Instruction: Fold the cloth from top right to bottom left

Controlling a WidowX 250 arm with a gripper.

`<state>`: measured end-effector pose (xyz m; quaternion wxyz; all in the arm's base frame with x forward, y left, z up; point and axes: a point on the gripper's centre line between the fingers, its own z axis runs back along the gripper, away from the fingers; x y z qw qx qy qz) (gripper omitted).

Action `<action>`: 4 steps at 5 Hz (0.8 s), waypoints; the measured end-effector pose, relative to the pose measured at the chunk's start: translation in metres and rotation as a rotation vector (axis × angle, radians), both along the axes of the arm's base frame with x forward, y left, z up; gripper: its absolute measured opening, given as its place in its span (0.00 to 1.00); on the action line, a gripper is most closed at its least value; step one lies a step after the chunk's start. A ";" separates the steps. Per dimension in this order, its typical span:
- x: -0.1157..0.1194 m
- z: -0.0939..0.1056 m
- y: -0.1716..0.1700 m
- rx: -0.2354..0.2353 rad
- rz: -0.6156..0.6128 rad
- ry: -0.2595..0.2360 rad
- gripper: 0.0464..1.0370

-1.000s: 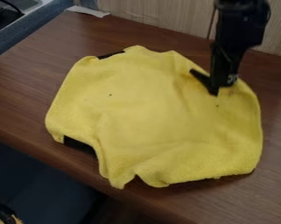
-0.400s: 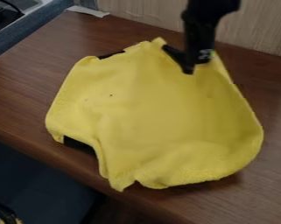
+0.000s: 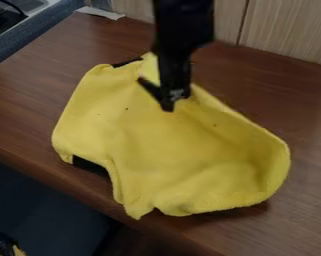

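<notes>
Cloth (image 3: pixel 149 135): lying yellow and rumpled on the surface (image 3: pixel 29 90), in front of the wall (image 3: pixel 283 30), and rising along its wallward edge to the gripper (image 3: pixel 167 102). Hanging over the wallward half of the cloth, pinching that edge between nearly meeting fingers and apparently gripping only a small gather of fabric. Probably being held there for leading the top right part across the rest, diagonally away from the wall. Curling up along the right side, as seen facing the wall, probably from the pull (more a scoop than a fold). Lying lower and flatter on the left, likely serving as the base for the fold. Peeking out at the cloth's edges, near the wall and farther from it: dark patches (image 3: pixel 89 166), perhaps from something underneath. Showing low on the gripper: a pale marking (image 3: pixel 177 93), proving too small for reading.
</notes>
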<state>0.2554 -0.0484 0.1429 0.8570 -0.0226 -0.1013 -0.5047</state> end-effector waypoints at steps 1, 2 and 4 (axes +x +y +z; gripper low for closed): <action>-0.007 -0.017 0.005 -0.014 0.023 0.020 0.01; -0.016 -0.041 0.012 -0.007 0.042 0.030 0.01; -0.018 -0.058 0.012 0.038 0.044 0.085 0.05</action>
